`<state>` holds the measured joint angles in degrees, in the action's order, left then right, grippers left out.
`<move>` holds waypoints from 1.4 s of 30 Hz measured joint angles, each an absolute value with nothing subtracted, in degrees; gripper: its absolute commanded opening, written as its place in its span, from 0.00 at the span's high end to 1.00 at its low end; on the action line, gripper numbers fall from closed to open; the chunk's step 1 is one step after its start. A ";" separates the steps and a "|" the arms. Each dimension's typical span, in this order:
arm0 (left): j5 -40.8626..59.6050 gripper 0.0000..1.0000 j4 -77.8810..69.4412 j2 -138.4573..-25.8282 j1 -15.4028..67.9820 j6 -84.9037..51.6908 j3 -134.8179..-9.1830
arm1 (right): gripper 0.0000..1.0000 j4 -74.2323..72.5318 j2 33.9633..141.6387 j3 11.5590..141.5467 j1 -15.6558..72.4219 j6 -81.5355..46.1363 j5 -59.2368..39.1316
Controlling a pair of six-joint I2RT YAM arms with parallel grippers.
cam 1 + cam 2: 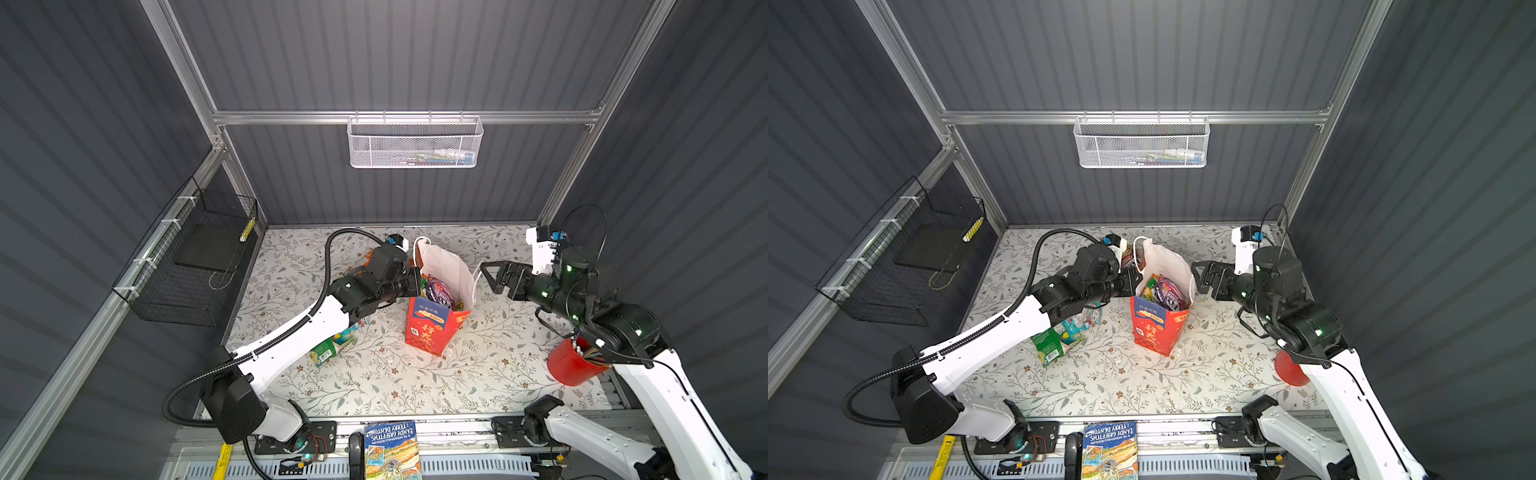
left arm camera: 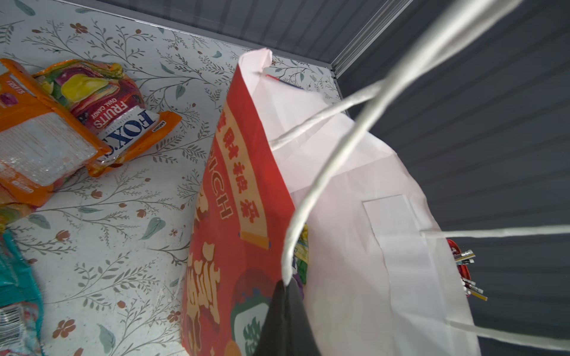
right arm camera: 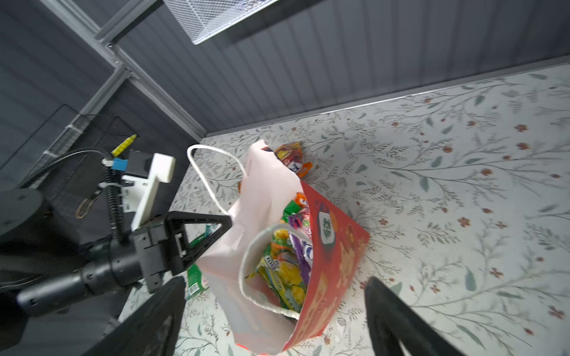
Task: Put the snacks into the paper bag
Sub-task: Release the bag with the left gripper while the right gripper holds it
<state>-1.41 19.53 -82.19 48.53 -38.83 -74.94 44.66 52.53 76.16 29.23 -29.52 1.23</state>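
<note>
The red paper bag stands upright mid-table with its mouth open. Inside it lie snacks: a purple packet and yellow-green ones. My left gripper is shut on the bag's white cord handle at the rim. My right gripper hangs open and empty at the right side of the mouth. More snacks lie on the table: orange packets behind the bag, and a green packet and a teal one under the left arm.
A red cup with sticks stands under the right arm. A blue book lies at the front edge. A white mesh basket hangs on the back wall, a black wire basket on the left wall.
</note>
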 measured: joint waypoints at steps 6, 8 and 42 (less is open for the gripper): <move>-0.36 1.00 17.02 -80.01 49.10 -39.51 -72.07 | 0.11 46.85 52.86 70.08 39.29 -34.09 11.16; -0.34 1.00 16.86 -79.26 49.17 -39.55 -71.48 | 0.11 46.98 53.19 68.49 41.15 -35.81 13.45; -3.05 0.51 15.14 -79.48 50.24 -37.52 -72.73 | 1.00 41.89 71.00 75.68 26.52 -33.36 2.66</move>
